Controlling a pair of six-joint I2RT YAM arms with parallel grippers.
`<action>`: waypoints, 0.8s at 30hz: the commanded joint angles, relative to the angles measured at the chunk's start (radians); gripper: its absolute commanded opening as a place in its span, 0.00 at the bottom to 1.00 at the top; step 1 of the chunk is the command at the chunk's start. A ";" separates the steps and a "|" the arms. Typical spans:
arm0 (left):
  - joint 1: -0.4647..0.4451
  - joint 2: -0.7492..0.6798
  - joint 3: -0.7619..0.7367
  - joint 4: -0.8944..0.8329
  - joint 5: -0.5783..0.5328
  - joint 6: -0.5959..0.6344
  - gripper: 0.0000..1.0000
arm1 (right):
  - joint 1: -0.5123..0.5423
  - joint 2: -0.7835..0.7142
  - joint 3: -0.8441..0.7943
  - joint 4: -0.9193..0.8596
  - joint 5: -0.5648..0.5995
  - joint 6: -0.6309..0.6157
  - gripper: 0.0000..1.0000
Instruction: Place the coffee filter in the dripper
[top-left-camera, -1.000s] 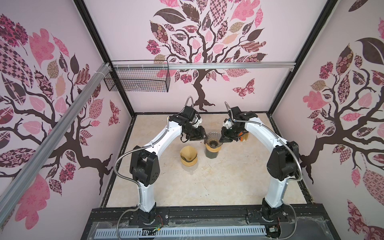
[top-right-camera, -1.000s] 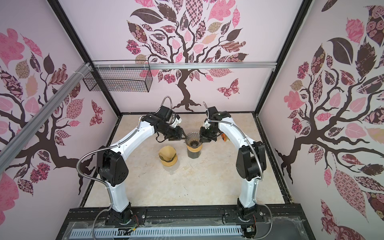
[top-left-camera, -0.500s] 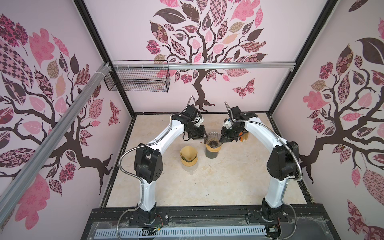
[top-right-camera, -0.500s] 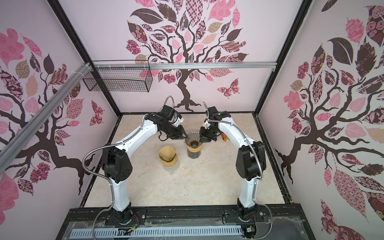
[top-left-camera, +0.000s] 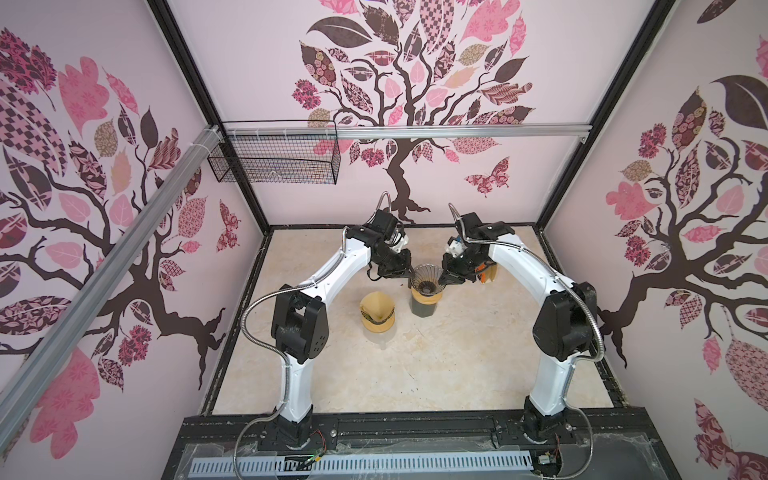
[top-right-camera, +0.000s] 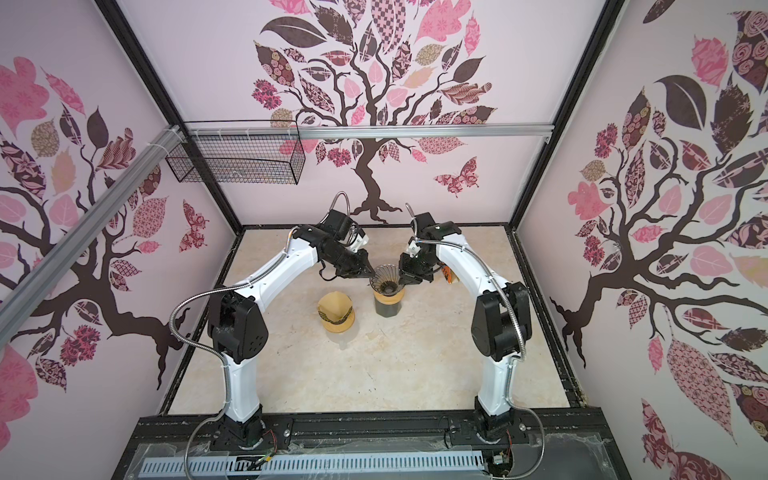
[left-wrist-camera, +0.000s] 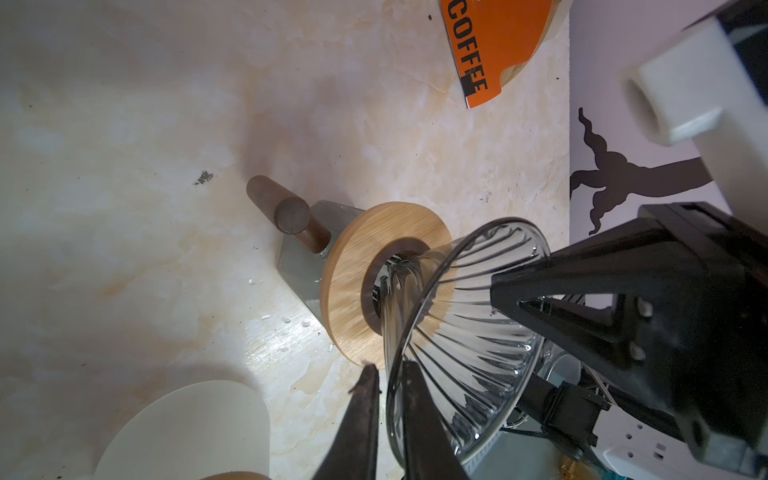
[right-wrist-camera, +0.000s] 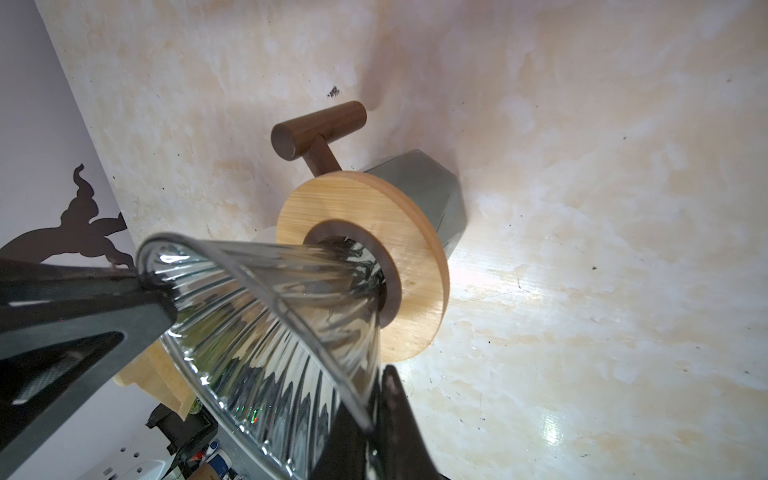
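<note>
Dripper (left-wrist-camera: 465, 332) rim between left fingers (left-wrist-camera: 357, 424), right fingers (right-wrist-camera: 397, 415) clamping opposite rim

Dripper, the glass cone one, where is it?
In both top views the glass dripper sits mid-table on a dark cup, its rim pinched by the left gripper and right gripper, the filter stack left of it.
</note>
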 joint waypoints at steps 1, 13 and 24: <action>-0.002 0.028 0.042 -0.035 0.008 0.000 0.13 | -0.007 0.043 0.041 -0.015 0.012 -0.014 0.10; -0.003 0.033 0.042 -0.035 0.007 -0.016 0.06 | -0.012 0.038 0.069 -0.021 0.005 -0.020 0.15; -0.002 0.045 0.066 -0.051 -0.002 -0.015 0.02 | -0.027 -0.021 0.093 -0.020 0.042 -0.020 0.26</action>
